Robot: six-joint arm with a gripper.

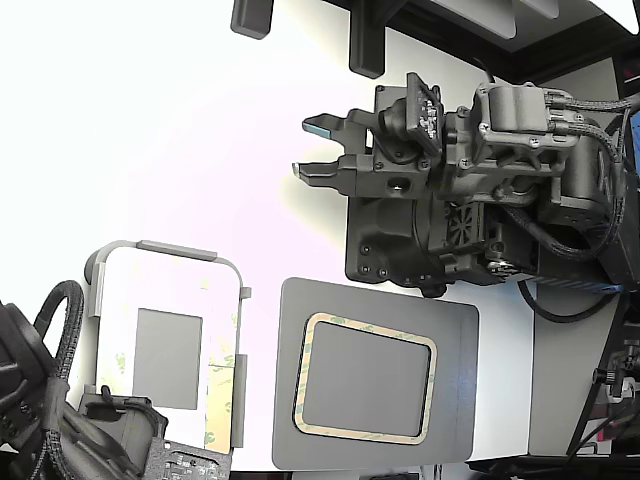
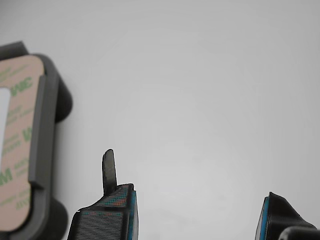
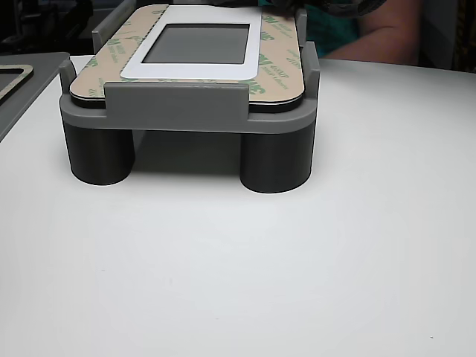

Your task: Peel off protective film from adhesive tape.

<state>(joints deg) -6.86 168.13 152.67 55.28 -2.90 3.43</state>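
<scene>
Gripper parted wide above the bare white table, nothing held between the tips; in the wrist view, dark ribbed fingers set well apart with only tabletop in the gap. Below and toward the exterior view's left, well apart from the tips, the grey fixture holding the white rounded panel. Along that panel's edge nearest the grey mat, the pale yellow-green protective film, long axis running up and down the exterior view, roughly crosswise to the line of the fingers; adhesive tape beneath it not separately visible. Likely next: travel down and left, with a wrist turn, to pinch a film end. Second arm nearer the fixture, low at the exterior view's left corner, its gripper hidden
</scene>
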